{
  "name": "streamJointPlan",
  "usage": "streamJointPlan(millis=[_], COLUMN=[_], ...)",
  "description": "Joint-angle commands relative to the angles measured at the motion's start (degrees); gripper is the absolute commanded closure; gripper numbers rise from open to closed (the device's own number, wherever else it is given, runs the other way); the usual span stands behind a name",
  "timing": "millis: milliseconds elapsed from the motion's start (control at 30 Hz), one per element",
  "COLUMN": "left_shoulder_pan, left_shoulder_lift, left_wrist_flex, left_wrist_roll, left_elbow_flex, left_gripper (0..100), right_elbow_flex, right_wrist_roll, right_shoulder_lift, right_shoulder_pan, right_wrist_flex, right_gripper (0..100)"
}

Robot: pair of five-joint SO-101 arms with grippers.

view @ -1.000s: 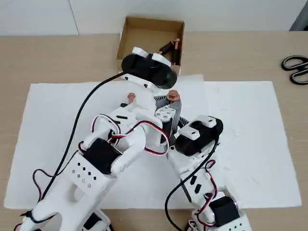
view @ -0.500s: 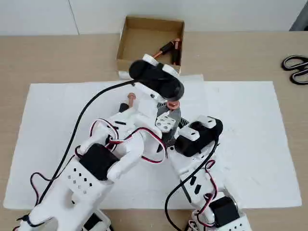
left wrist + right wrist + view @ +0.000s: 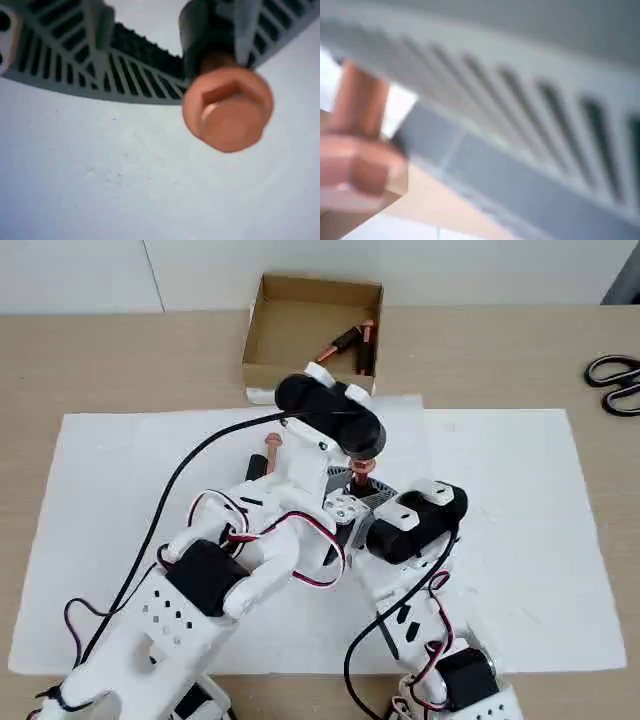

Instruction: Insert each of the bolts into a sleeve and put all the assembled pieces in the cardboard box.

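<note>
A copper bolt [image 3: 362,468] sits between the two arms at the middle of the white sheet. In the left wrist view its hex-socket head [image 3: 227,110] faces the camera and its shaft enters a dark sleeve [image 3: 202,40]. My left gripper [image 3: 350,483] comes down from above and is open around the bolt. My right gripper [image 3: 370,496] comes in from the near right, shut on the sleeve, its tips hidden under the left arm. In the right wrist view the bolt [image 3: 357,125] lies against a ribbed finger [image 3: 520,115]. The cardboard box [image 3: 262,325] holds assembled pieces [image 3: 352,340].
A second copper bolt [image 3: 272,445] lies on the white sheet [image 3: 500,500] just left of the left arm. Scissors [image 3: 615,380] lie at the table's far right edge. The right half of the sheet has free room.
The left arm's head has swung toward the near right, and the bolt has come about the same way toward the right gripper. The right arm has barely shifted.
</note>
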Motion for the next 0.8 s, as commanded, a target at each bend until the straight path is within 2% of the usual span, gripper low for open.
streamJointPlan(millis=[0,100,267,333,400,600,767], left_shoulder_pan=[0.26,0.26,0.09,-2.55,-7.82,-31.74,-47.56], left_shoulder_lift=[-2.02,-1.76,-1.93,-1.93,-1.93,-1.93,-1.76], left_wrist_flex=[4.57,12.04,20.66,24.09,26.99,32.09,36.4], left_wrist_roll=[-0.62,-3.25,-12.04,-14.07,-15.65,-20.66,-24.97], left_elbow_flex=[-2.95,-7.87,-13.23,-15.52,-18.33,-25.54,-25.54], left_gripper=[75,70,70,70,70,70,70], right_elbow_flex=[-0.88,-0.88,-0.88,-0.88,-0.88,-0.79,-4.84], right_wrist_roll=[-0.62,-0.62,-0.53,-0.53,-0.44,-0.09,6.86], right_shoulder_lift=[-0.66,-0.66,-0.66,-0.66,-0.66,-0.57,-0.22], right_shoulder_pan=[-0.22,-0.22,-0.13,-0.13,-0.04,5.05,11.38], right_wrist_flex=[-1.36,-1.36,-1.36,-1.36,-1.36,-0.92,-0.84], right_gripper=[99.5,99.5,99.5,99.5,99.5,99.5,99.5])
